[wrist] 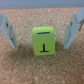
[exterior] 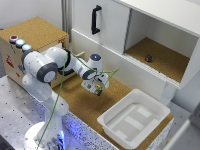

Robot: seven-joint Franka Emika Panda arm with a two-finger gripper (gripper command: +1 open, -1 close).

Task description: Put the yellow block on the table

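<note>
The yellow block (wrist: 44, 40) is a small cube with a dark T mark on its face. It rests on the brown cork table (wrist: 42, 70). My gripper (wrist: 39, 46) is open, and its fingers (wrist: 75, 29) stand on either side of the block with a gap on each side. In the exterior view the gripper (exterior: 98, 88) is low over the table (exterior: 80, 102), to the exterior view's left of the white tub. There the block (exterior: 99, 92) shows only as a yellow speck between the fingers.
A white tub (exterior: 150, 125) stands on the table at the exterior view's right. Behind is a white cabinet with a cork-lined shelf holding a small dark ball (exterior: 148, 58). A cork-topped box with coloured buttons (exterior: 20, 42) is at the left. A green cable hangs along the arm.
</note>
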